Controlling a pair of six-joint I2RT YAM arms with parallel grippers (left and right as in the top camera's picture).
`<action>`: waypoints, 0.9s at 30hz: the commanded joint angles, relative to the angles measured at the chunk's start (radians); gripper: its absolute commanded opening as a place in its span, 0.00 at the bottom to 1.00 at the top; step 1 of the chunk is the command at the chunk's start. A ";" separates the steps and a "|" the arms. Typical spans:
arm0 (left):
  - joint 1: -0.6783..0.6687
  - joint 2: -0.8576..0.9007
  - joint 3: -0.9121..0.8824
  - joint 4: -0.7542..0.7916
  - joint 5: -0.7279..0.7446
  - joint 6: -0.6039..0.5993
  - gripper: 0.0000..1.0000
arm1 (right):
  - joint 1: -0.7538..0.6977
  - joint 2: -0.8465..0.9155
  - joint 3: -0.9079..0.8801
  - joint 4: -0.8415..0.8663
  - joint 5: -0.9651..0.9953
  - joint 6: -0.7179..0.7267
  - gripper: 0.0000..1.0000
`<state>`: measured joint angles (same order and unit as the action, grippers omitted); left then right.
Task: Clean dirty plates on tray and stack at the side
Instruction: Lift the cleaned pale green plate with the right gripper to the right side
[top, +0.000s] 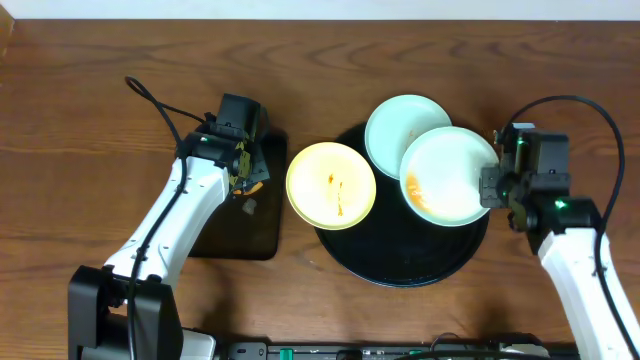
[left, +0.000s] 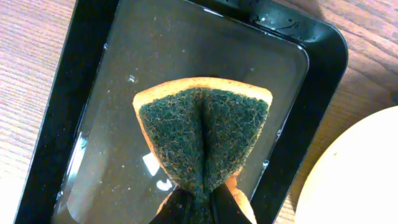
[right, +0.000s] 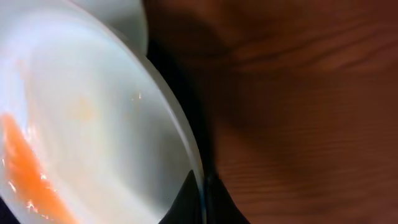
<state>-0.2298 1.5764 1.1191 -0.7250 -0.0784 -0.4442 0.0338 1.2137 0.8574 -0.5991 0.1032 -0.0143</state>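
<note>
R claw (right: 202, 186) on smeared plate (right: 93, 118) rim

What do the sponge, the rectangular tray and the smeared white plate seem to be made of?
Sponge: soft orange foam with a rough dark green scouring face, folded where pinched.
Rectangular tray: probably black plastic, glossy, showing reflections.
Smeared white plate: smooth and shiny, perhaps ceramic or melamine; I cannot tell which.

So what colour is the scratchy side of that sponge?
Dark green, on an orange foam sponge. The left wrist view shows it best.
</note>
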 joint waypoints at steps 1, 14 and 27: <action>0.005 -0.006 -0.006 0.000 -0.012 0.006 0.07 | 0.096 -0.057 0.020 0.005 0.251 -0.034 0.01; 0.005 -0.006 -0.006 0.001 -0.012 0.006 0.08 | 0.455 -0.064 0.020 0.063 0.759 -0.154 0.01; 0.005 -0.006 -0.006 0.000 -0.012 0.006 0.07 | 0.503 -0.064 0.020 0.136 0.835 -0.227 0.01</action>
<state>-0.2298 1.5764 1.1191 -0.7250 -0.0784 -0.4442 0.5278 1.1591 0.8574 -0.4690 0.8936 -0.2253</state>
